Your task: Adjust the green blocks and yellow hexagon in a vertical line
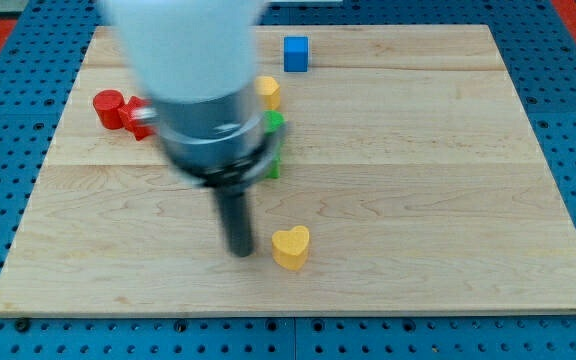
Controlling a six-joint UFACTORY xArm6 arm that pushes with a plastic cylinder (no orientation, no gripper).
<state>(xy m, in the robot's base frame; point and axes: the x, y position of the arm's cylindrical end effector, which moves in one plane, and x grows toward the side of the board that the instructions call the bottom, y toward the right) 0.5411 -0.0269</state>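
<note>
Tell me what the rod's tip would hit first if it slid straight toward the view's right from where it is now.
Most likely the yellow heart: it sits just right of my tip, at nearly the same height in the view, with only bare board between them.

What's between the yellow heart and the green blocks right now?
Only bare board in the camera view; the yellow heart sits below the green blocks, with my tip at the heart's left.
</note>
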